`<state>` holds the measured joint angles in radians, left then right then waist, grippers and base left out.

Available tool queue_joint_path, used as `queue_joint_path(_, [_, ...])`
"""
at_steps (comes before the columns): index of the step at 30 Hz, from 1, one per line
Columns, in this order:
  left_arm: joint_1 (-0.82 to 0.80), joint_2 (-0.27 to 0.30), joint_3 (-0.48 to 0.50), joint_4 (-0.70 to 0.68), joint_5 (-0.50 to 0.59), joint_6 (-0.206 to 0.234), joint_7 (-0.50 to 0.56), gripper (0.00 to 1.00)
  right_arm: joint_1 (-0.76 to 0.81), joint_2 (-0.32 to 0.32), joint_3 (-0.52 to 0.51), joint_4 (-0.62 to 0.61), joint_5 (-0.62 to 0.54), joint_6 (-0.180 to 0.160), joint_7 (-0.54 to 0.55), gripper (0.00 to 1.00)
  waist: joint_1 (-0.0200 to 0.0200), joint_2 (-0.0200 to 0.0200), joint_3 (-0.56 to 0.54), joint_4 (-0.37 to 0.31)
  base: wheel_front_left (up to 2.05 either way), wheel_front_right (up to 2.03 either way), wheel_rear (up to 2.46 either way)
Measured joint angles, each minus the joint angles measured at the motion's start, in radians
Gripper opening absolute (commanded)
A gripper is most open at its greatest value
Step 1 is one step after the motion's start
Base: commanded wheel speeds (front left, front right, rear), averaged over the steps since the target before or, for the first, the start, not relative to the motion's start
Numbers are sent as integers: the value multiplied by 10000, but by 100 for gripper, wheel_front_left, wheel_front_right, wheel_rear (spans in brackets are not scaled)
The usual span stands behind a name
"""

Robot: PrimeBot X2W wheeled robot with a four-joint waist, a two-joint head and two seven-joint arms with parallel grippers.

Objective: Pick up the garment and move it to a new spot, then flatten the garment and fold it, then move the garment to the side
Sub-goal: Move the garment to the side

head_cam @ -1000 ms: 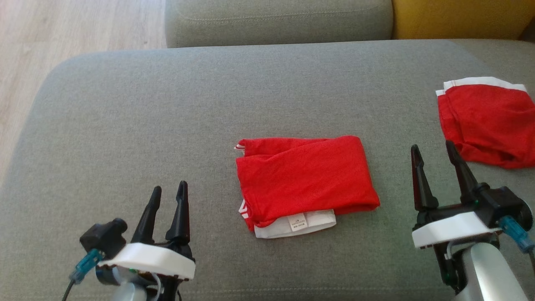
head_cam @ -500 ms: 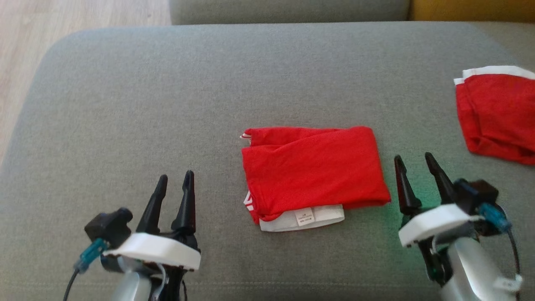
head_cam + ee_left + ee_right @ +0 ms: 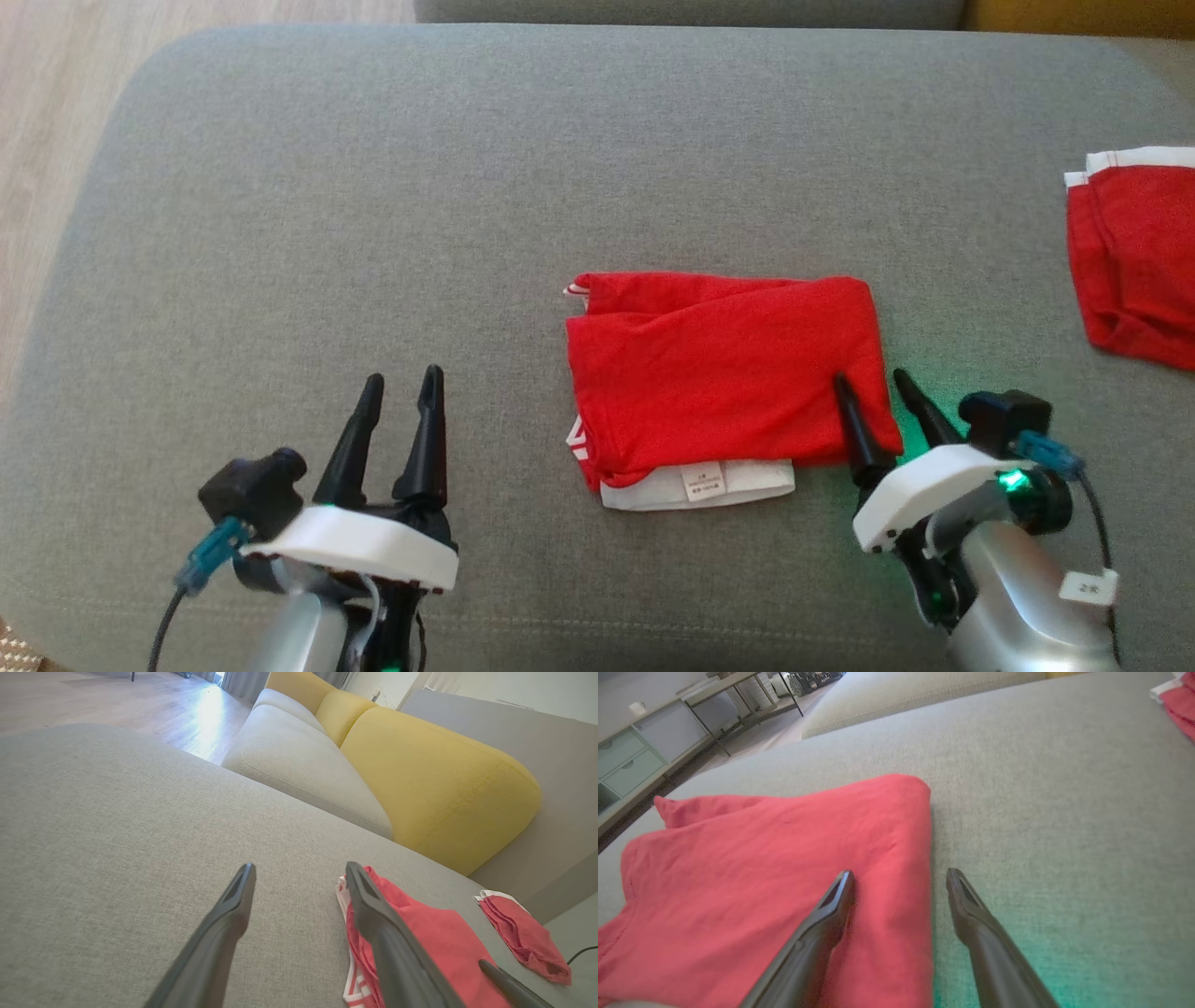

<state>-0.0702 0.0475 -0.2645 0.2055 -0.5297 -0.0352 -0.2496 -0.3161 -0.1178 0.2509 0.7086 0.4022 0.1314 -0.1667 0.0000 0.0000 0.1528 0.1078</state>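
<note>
"Where's the folded garment (image 3: pixel 724 373) now?"

"Straddled by the right pincer (image 3: pixel 870 376): its edge sits between the 2 spread fingers, 1 over red cloth, 1 over the bare sofa cushion (image 3: pixel 373 187). Nothing gripped."

"And the left pincer (image 3: pixel 402 373)?"

"Spread too, empty, with the garment well off to its right."

"What might go wrong?"

"If the right one pinches only the top layer, I'd guess the fold peels open on the lift. The white waistband layer (image 3: pixel 695 485) sticking out underneath, just left of that pincer, could get left behind. And a second red garment (image 3: pixel 1134 252) lies well off its outer side; sliding that way risks a pile-up."
</note>
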Motion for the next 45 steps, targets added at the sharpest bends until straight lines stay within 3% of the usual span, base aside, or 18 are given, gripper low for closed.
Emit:
queue_joint_path(4, [0,-2,-84,-10,-8,2,0,100,-143,-36,577,504,305,0,349,100,0,0,-4,49,0,0,0])
queue_joint_path(5, [0,0,-73,-29,-84,0,0,100,-171,-63,805,502,520,0,420,23,0,0,-14,60,0,0,0])
queue_joint_path(6, [0,-2,-69,-52,-159,-2,0,100,-221,-94,1003,476,794,0,454,0,0,0,-29,65,0,0,0])
queue_joint_path(12, [3,-2,88,-59,-184,-2,0,100,-318,-464,1513,447,1114,0,192,0,0,0,-120,-17,0,0,0])
queue_joint_path(20, [9,0,161,-107,-150,-8,0,100,-1504,-1496,1668,328,-552,0,-466,0,0,0,-177,-499,0,0,0])
queue_joint_path(26, [-81,2,148,-182,33,-27,0,100,-2338,-2282,1651,-242,-869,0,-399,0,0,0,-16,-1028,0,0,0])
queue_joint_path(32, [-1039,0,-107,-345,351,-100,0,100,-3706,-3448,1325,-514,-853,0,109,0,0,0,699,-1497,0,0,0])
queue_joint_path(38, [-2106,-13,-575,-428,667,-107,-2,100,-4822,-4266,646,56,-782,0,311,0,1,0,1677,-1967,0,0,0])
queue_joint_path(45, [-2951,-35,-863,-374,890,-105,-2,100,-5381,-4307,174,1011,-798,0,309,0,3,0,2652,-2544,0,0,0])
